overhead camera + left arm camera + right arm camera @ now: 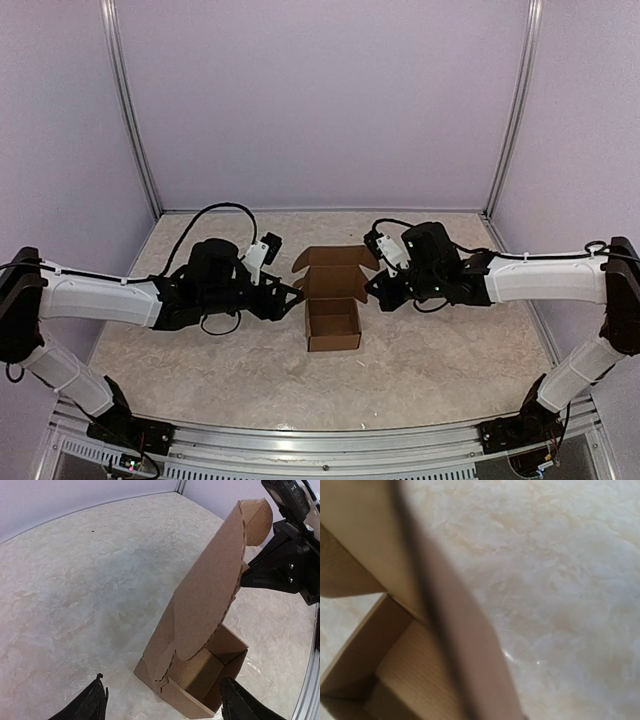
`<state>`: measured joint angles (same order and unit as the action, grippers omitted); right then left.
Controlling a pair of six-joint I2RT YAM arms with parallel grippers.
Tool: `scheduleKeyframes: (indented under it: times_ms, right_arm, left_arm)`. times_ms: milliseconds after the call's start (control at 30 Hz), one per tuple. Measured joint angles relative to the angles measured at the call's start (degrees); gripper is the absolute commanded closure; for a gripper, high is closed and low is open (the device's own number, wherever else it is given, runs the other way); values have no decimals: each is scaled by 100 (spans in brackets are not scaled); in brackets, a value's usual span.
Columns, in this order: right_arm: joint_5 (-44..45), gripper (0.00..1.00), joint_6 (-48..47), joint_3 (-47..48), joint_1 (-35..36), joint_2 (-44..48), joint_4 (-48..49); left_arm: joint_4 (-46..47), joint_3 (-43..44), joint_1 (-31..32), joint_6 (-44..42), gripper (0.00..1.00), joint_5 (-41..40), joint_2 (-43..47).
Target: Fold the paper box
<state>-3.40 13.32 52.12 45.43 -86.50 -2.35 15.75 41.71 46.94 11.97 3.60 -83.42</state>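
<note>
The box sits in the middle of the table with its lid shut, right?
No. The lid stands up open, not shut; the top view looks right into the box. It does sit in the middle of the table.

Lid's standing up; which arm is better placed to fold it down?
Right. The right gripper, jaws closed, sits at the upright lid edge; the left gripper hangs open beside the lid of the paper box.

My top camera looks down from above and behind, taking in the whole surface. My left wrist camera faces the box from close by. My right wrist camera is almost against it, blurred. All three share the box.
</note>
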Motion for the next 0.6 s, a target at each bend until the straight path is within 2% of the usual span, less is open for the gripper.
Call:
scheduleKeyframes:
  times_ms: [100,333,600]
  right_arm:
    - [-24,100,33,72,44,-13,-96]
    - [-39,100,98,153,157,-39,-122]
    - [114,100,157,157,227,-74,-129]
  left_arm:
    - [66,120,0,0,33,168,-157]
    - [146,455,0,11,56,350,-562]
    - [181,490,0,61,75,326,-708]
